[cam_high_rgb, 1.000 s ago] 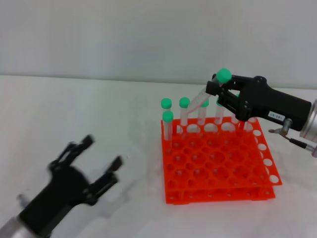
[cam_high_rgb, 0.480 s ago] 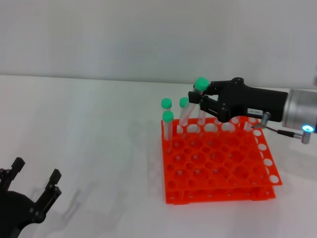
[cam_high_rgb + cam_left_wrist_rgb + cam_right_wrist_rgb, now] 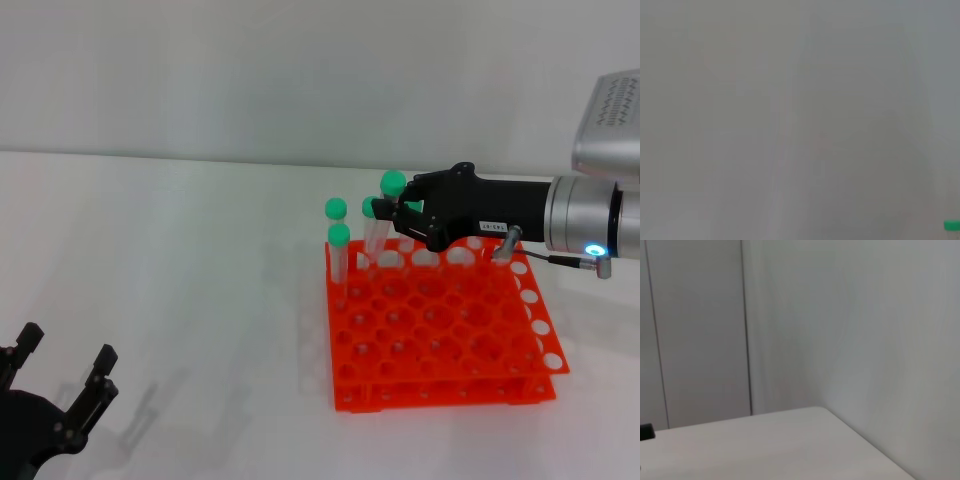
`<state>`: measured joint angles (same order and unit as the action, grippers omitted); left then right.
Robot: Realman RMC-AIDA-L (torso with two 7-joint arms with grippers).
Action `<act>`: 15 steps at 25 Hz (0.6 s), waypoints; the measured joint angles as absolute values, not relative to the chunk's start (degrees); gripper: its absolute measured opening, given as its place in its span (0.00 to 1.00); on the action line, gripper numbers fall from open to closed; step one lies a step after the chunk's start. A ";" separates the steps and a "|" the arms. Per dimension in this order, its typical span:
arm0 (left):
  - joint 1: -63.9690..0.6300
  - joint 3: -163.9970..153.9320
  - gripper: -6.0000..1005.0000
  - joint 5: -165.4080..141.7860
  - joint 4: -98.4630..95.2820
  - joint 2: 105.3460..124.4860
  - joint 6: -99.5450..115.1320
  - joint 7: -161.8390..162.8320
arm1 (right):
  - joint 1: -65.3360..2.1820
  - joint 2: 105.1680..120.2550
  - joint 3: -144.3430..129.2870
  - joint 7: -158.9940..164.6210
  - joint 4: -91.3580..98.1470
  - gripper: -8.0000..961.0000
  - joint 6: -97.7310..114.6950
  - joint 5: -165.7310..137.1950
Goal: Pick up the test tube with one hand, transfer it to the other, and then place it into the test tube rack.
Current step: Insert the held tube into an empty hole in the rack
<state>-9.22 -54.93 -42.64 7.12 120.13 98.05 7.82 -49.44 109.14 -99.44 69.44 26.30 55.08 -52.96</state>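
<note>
Head view: the right tool (image 3: 398, 212), black with a small white label, reaches in from the right over the far rows of the orange-red rack (image 3: 440, 330) and grips the test tube (image 3: 385, 210) just below its round green cap. The tube hangs tilted, its tapered tip pointing down toward a hole in the far row; whether the tip has entered that hole cannot be told. Other green-capped tubes (image 3: 338, 255) stand in the rack's far-left holes, just beside the held one. The rack rests on the white counter (image 3: 170, 260). The left tool (image 3: 62, 385) sits low at the near-left corner, well apart from the rack, its fingers spread wide and holding nothing. The two wrist views show only blank grey surface and wall, save for a bit of green cap at the left view's lower-right corner. Judged from this layout, the hand-over is done and the placing step is in hand. Handling — the tube looks light, stiff and smooth-walled, so it is likely to slip or pivot in a two-finger pinch; the sound grip is high on the barrel, under the cap, which leaves the tip free to find its hole. The likely hazards are the tip catching on a hole's rim and the tool brushing the neighbouring caps.
</note>
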 joint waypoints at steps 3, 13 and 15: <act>-9.40 -54.93 0.81 -42.61 7.12 120.11 98.07 7.86 | -49.46 109.21 -99.70 69.56 26.37 0.26 54.27 -53.33; -9.71 -54.93 0.81 -42.54 7.12 119.98 98.09 8.06 | -49.39 109.18 -99.58 71.25 26.56 0.27 54.27 -55.30; -9.71 -54.93 0.81 -42.54 7.12 119.97 98.09 8.10 | -49.33 109.23 -99.63 71.31 26.56 0.27 54.25 -55.69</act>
